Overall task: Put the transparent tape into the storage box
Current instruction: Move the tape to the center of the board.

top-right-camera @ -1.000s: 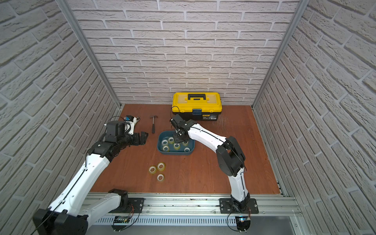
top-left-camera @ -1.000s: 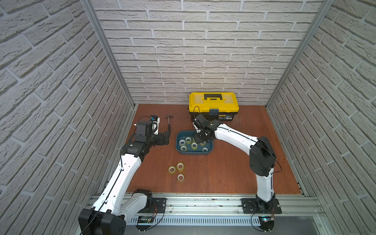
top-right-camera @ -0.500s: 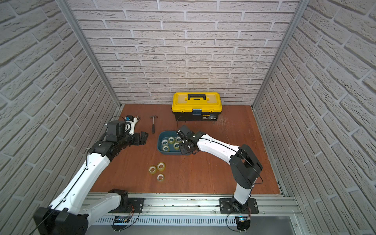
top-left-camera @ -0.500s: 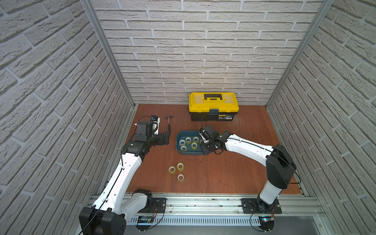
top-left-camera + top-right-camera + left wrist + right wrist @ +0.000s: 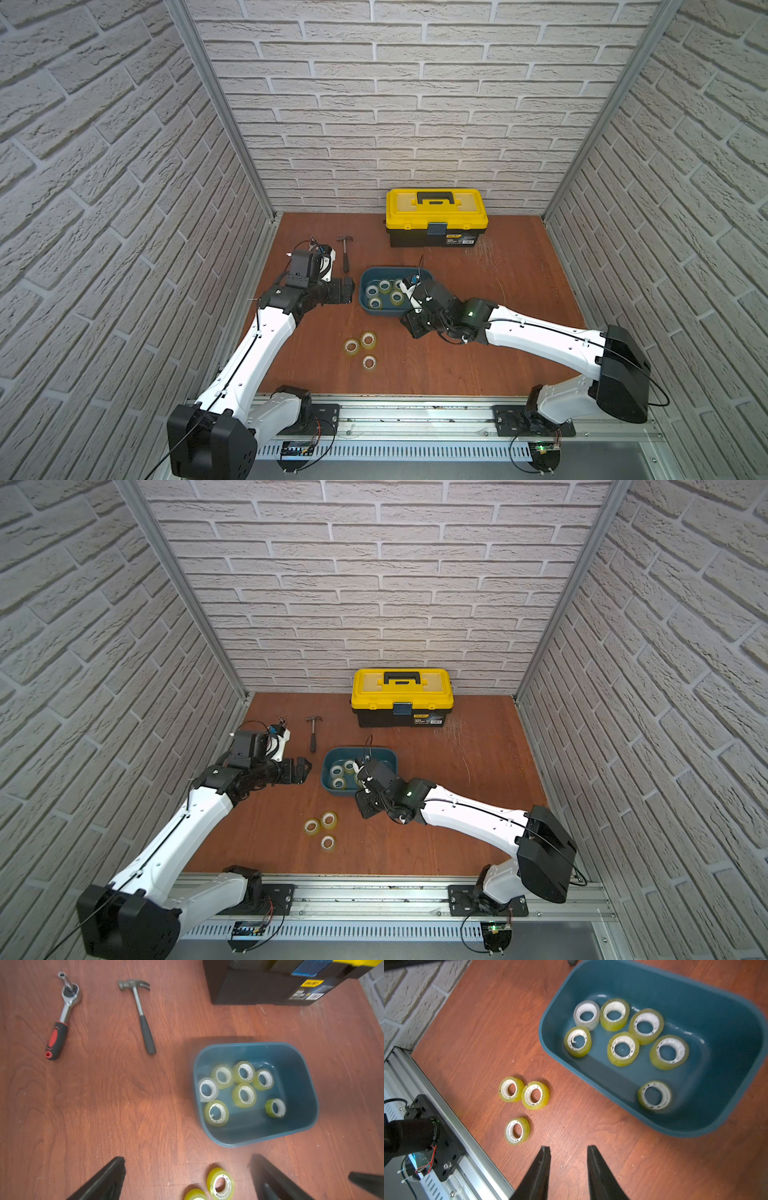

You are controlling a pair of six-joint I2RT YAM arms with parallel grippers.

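Currently my right gripper [image 5: 569, 1147] hangs over bare tabletop [image 5: 591, 1126] just off the front right corner of the storage box [image 5: 608, 1078], jaws slightly parted and empty. My left gripper [image 5: 187, 1157] is spread wide, holding nothing, on the box's left side. Seven transparent tape rolls [image 5: 623, 1062] lie inside the box; three more rolls [image 5: 535, 1106] sit on the tabletop between it and the front edge.
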